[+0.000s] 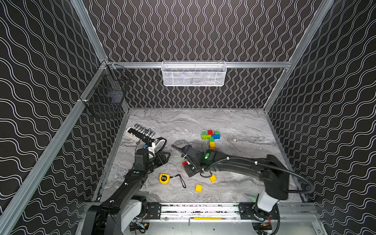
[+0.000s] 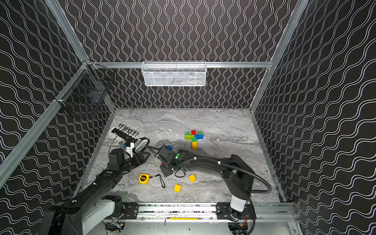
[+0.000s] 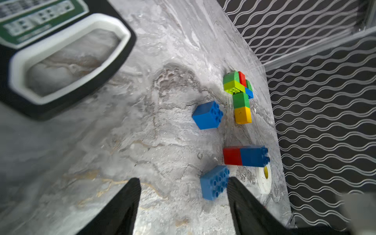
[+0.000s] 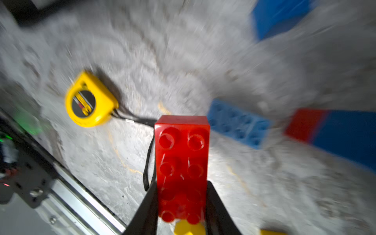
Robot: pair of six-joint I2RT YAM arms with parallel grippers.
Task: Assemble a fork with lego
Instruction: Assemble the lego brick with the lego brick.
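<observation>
Between right tool (image 4: 182, 187) jaws | red lego (image 4: 181, 154) | oblong, eight studs, glossy

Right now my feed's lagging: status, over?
Right fingers shut on oblong red studded brick. Left fingers open, empty. Part-built multicoloured brick fork lies apart. Round yellow tape measure nearby.

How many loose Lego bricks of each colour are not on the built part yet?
Blue: 2, a square blue brick and a long blue brick
Yellow: 2, the near yellow brick and the far yellow brick
Red: 1, the red brick held in the right gripper
Red-and-blue pair stuck together: 1
Total: 6 pieces
</observation>
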